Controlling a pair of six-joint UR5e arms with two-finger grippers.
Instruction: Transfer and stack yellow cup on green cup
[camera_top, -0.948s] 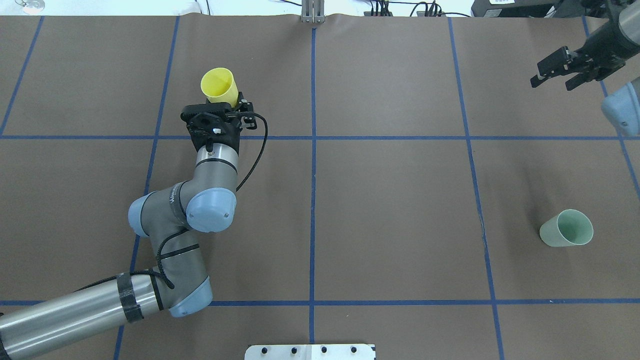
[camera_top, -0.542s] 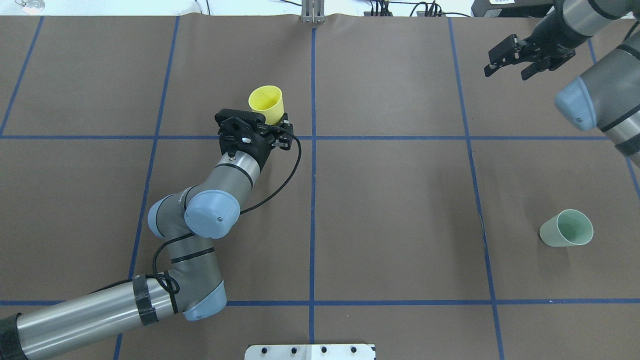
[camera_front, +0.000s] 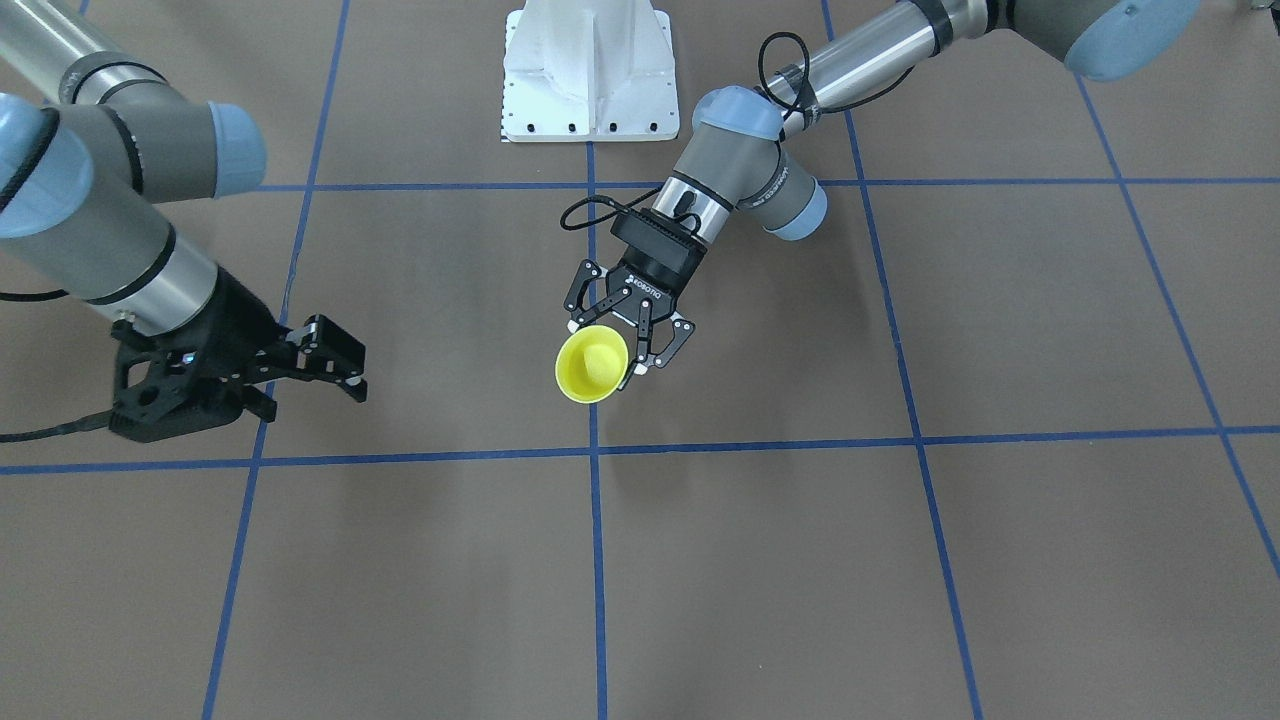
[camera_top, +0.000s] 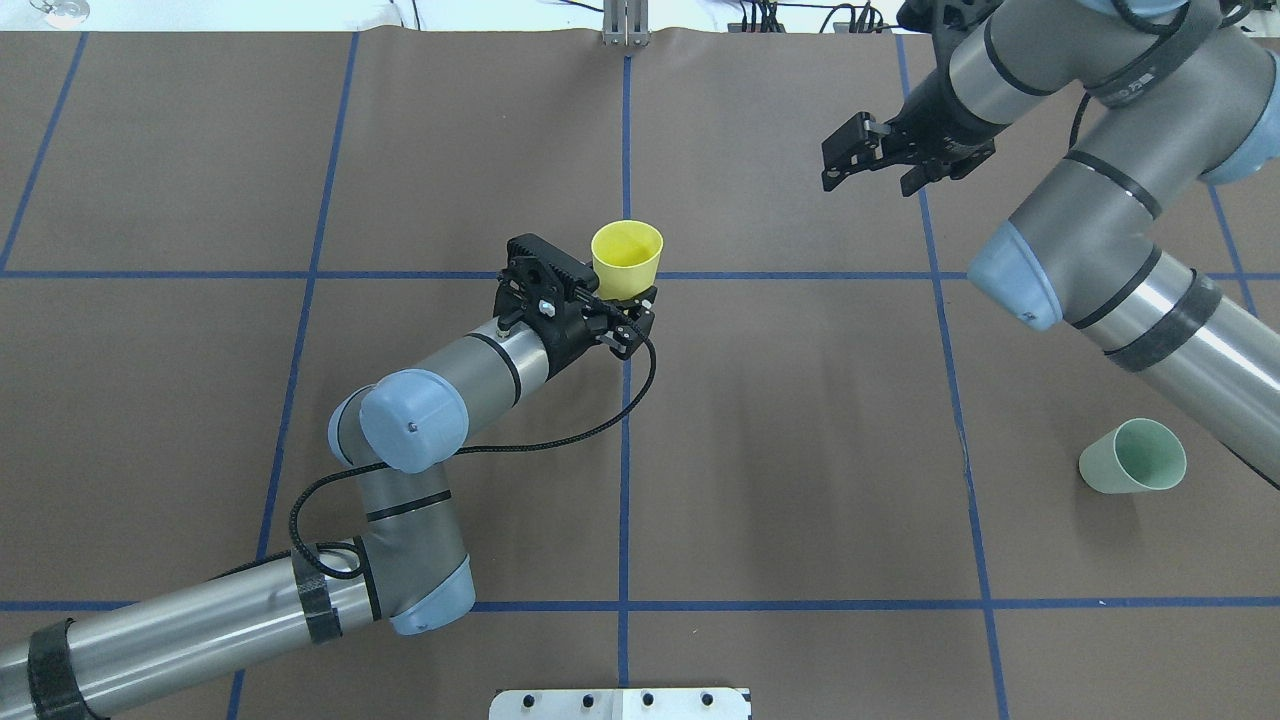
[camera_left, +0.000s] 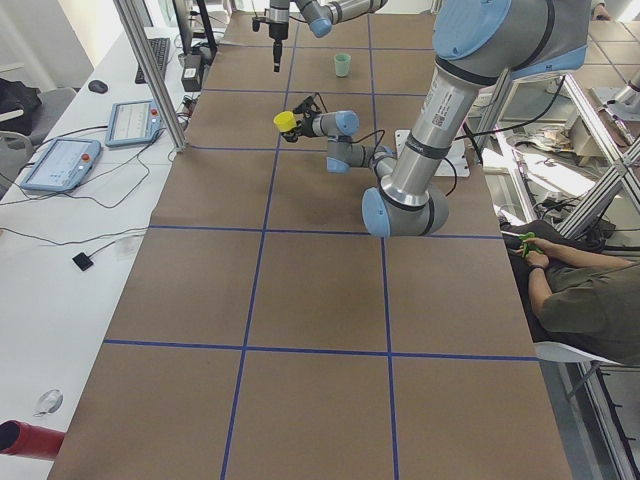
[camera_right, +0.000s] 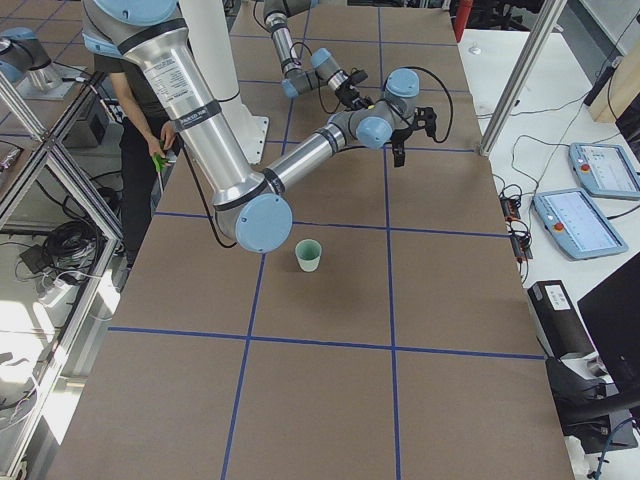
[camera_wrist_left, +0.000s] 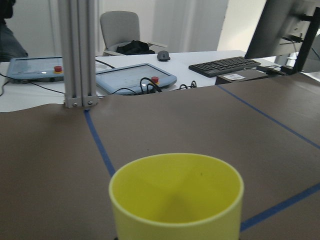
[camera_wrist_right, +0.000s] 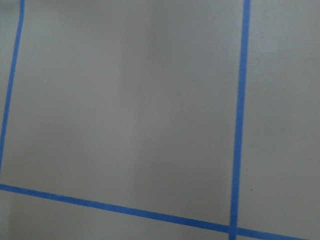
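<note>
The yellow cup (camera_top: 626, 260) is held upright above the table's middle blue line by my left gripper (camera_top: 622, 298), which is shut on its lower body. It also shows in the front view (camera_front: 592, 365) and fills the bottom of the left wrist view (camera_wrist_left: 177, 200). The green cup (camera_top: 1132, 456) stands alone on the table at the right and also shows in the right side view (camera_right: 309, 255). My right gripper (camera_top: 835, 165) is open and empty, hovering at the far right, well apart from both cups. It also shows in the front view (camera_front: 345, 372).
Blue tape lines (camera_top: 624, 450) grid the brown table cover. A white base plate (camera_top: 620, 703) sits at the near edge. An aluminium post (camera_top: 625, 25) stands at the far edge. Tablets and cables lie on the side desk (camera_left: 60, 160).
My left arm has carried the yellow cup to the right, up to the middle line. My right arm has swung left toward the table's centre, its gripper still open.
</note>
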